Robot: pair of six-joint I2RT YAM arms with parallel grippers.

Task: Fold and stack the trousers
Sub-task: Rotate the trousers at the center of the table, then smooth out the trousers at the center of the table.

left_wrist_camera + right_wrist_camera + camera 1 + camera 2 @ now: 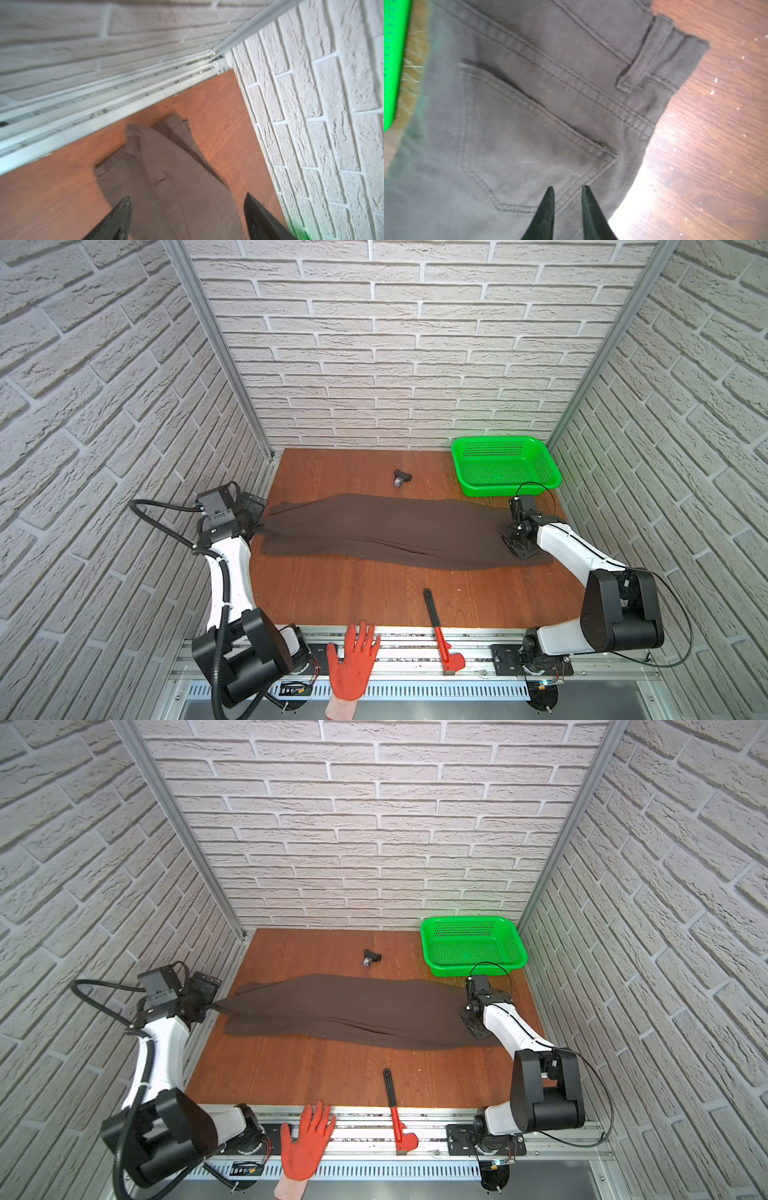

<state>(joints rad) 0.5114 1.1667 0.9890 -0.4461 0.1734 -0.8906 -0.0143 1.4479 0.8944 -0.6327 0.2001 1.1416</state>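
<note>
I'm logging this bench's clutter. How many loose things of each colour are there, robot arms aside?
Brown: 1, trousers
Green: 1, basket
Orange: 1, glove
Red: 1, wrench
Black: 1, small part
Total: 5

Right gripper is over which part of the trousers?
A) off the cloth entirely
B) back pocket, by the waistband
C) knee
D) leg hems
B: in the right wrist view the right gripper sits over the back pocket of the trousers, with a belt loop and the waistband just beyond it.
</note>
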